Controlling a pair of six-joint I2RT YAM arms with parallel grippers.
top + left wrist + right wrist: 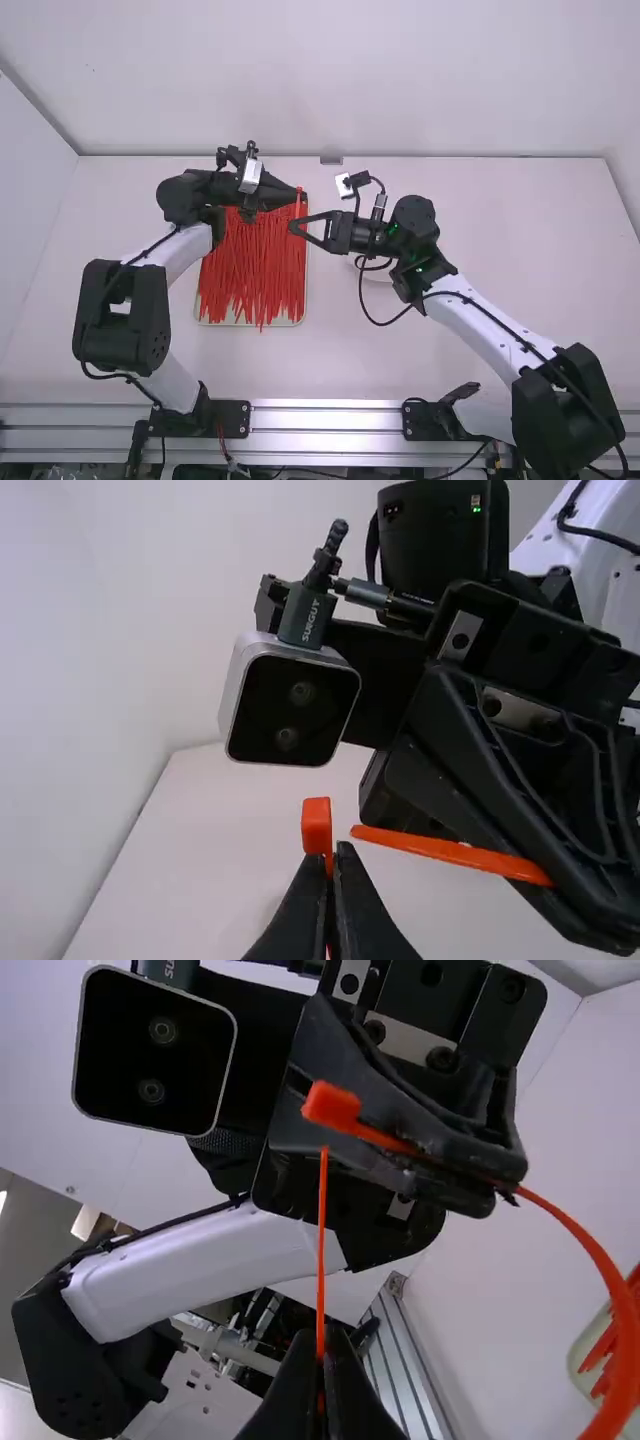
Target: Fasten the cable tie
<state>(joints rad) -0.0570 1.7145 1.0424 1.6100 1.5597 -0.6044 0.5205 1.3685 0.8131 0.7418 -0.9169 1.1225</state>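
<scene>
Two pairs of fingers hold one red cable tie (322, 1240) above the tray (290, 322) at the desk's far middle, left fingers (300, 912) pinching under its head (316, 823), right fingers (292, 1405) pinching its tail, so steer the tail squarely into the head's slot and pull straight.

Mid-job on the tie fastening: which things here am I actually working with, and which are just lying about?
In the job:
- the one cable tie
- left hand, shut just below its head
- right hand, shut on its tail

Lying about:
- pile of spare red ties
- tray under them
</scene>
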